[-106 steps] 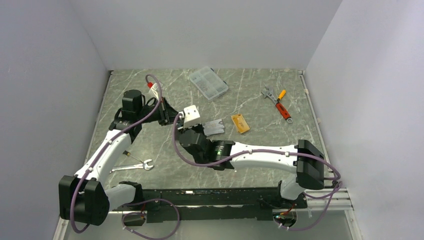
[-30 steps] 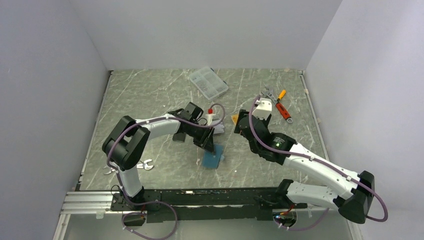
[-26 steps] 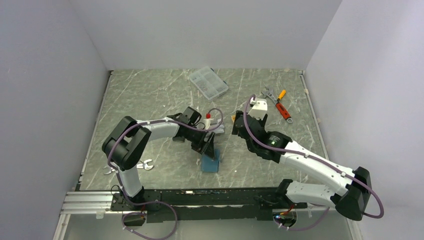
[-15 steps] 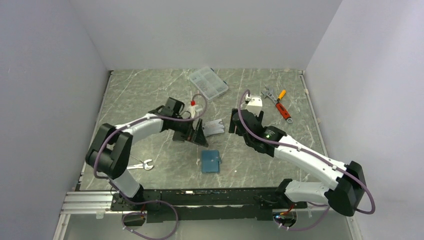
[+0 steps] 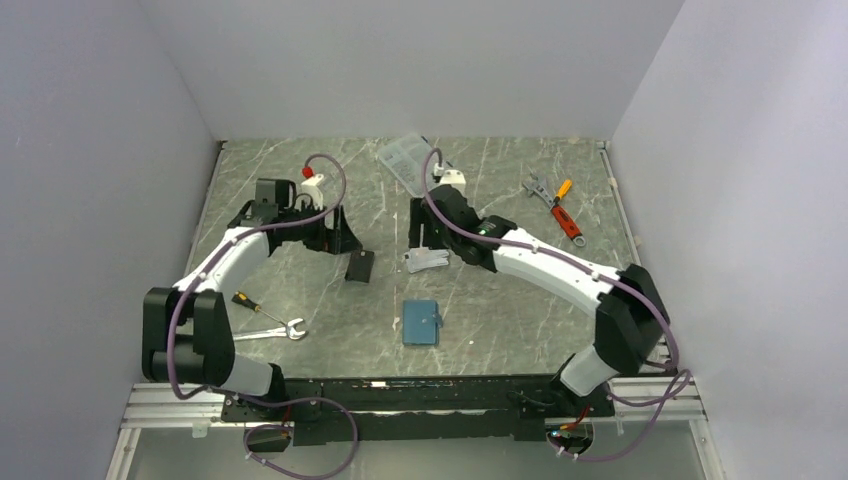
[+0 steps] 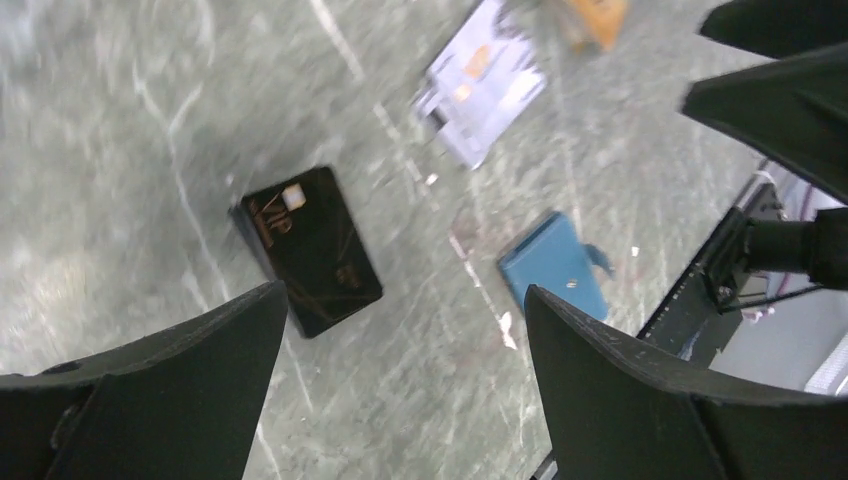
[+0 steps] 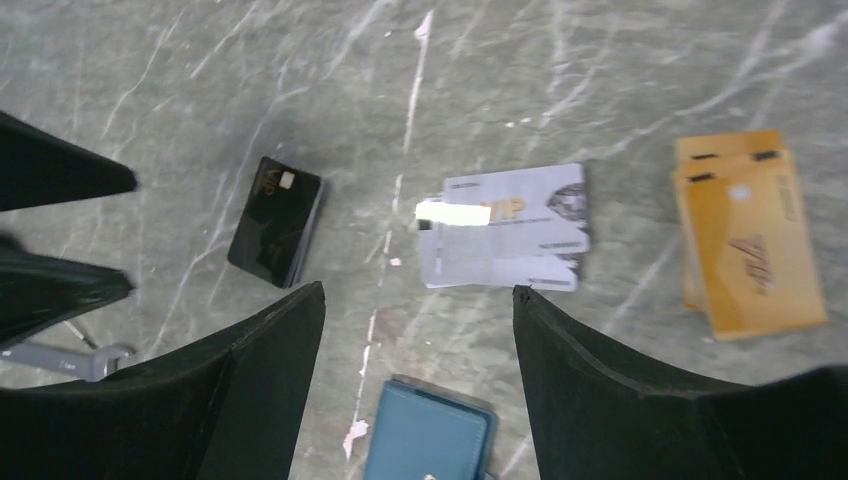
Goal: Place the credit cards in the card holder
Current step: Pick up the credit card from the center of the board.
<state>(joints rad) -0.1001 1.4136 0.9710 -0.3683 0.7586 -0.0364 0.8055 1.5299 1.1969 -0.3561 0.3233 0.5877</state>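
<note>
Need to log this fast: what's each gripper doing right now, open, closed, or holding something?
Left gripper: open, jaws spread wide, holding nothing.
Right gripper: open, jaws apart, holding nothing.

Right wrist view clips the teal-blue folding wallet (image 7: 430, 445) at the bottom edge. My left wrist view is blurred: I can't read the silver-grey printed cards (image 6: 485, 85), and the orange-gold card (image 6: 597, 15) is cut at top. Overhead, the right arm (image 5: 540, 255) covers part of the clear plastic compartment box (image 5: 400, 155).
</note>
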